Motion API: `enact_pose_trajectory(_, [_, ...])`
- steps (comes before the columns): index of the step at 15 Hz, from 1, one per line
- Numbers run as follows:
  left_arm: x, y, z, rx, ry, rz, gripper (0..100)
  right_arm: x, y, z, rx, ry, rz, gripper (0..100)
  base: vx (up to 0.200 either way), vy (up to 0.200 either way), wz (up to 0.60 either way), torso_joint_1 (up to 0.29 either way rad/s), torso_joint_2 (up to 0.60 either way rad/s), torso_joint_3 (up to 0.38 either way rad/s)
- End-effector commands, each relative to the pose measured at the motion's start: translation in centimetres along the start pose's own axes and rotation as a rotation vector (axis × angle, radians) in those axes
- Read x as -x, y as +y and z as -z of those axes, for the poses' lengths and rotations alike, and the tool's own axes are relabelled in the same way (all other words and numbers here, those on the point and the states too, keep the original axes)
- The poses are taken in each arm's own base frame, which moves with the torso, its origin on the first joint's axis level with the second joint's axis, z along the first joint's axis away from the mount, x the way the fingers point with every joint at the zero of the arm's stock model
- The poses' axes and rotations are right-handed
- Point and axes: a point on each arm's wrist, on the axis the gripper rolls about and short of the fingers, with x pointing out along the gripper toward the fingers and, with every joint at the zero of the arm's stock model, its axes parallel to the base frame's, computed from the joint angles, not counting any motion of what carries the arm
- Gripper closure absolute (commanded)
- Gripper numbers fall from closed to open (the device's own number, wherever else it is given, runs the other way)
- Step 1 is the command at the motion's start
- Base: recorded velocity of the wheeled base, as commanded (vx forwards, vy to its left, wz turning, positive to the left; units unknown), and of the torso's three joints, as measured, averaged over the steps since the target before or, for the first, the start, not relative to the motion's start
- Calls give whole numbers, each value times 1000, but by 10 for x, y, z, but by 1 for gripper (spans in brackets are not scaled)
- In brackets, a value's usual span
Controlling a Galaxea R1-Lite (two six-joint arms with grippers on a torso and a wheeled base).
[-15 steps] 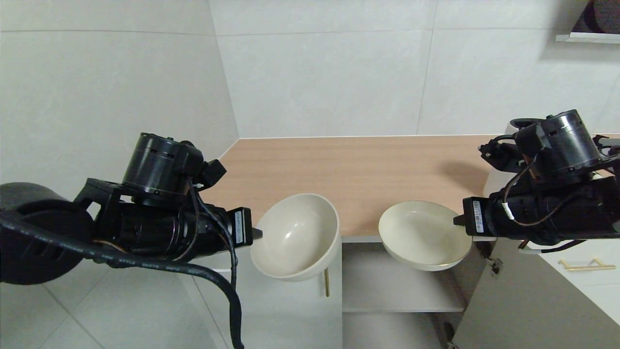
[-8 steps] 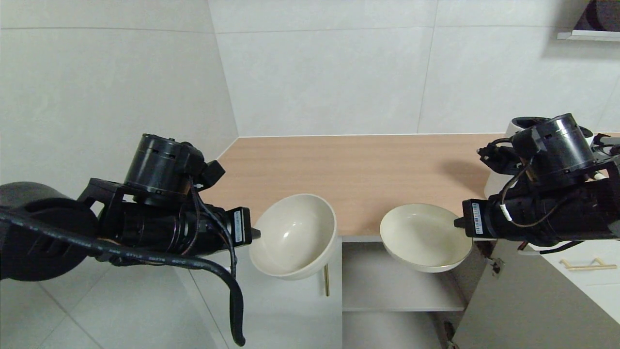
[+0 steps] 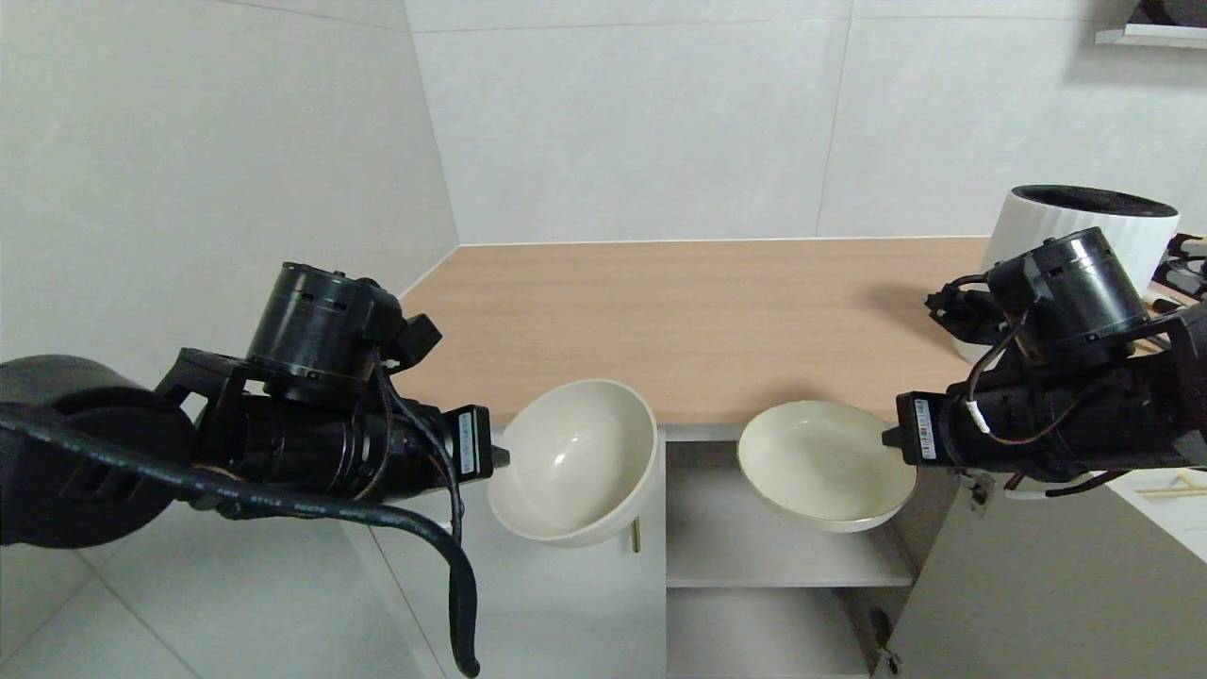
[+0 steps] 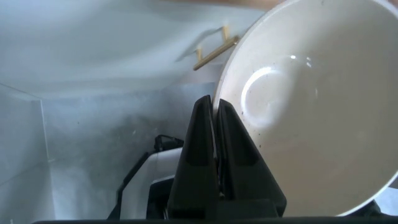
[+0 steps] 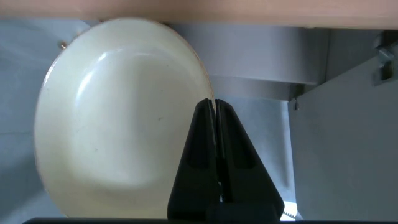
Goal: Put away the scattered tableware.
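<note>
Since both bowls hang in mid-air in front of the open cabinet, near the worktop's front edge, we judge the step in hand is loading the shelves. Deep bowl [image 3: 575, 462] is pinched by its rim in the left fingers [image 4: 200, 149] and tilted steeply. Shallow bowl [image 3: 825, 462] is pinched at its rim by the right fingers [image 5: 200, 155], closer to level. Both pairs are closed narrow on a rim.

To do it well, we'd send one arm in at a time. Level the bowl before it passes under the worktop [image 3: 698, 311], seat its base flat on the upper shelf [image 3: 783, 566], then release. A rim pinch on glazed ware looks slip-prone to us: go slow, no twisting. Watch the open door [image 3: 1037, 594] beside the right arm and the handle [image 3: 636, 549] just under the deep bowl.

We can't make out shelf depth or anything further back in the cabinet. The lower shelf is cut off. The white ribbed pot [image 3: 1084, 226] on the worktop sits partly behind the right arm.
</note>
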Motion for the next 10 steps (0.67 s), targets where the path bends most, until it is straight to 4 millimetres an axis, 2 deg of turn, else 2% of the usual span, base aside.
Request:
enact_pose_trajectory(1, [-1, 0, 0, 0, 2, -1, 100, -1, 0, 0, 6, 3, 1, 100, 0, 0, 0, -188, 466, 261])
enact_pose_trajectory(10, [0, 0, 0, 0, -2, 0, 100, -4, 0, 2, 14, 15, 4, 100, 0, 0, 0, -176, 468, 290])
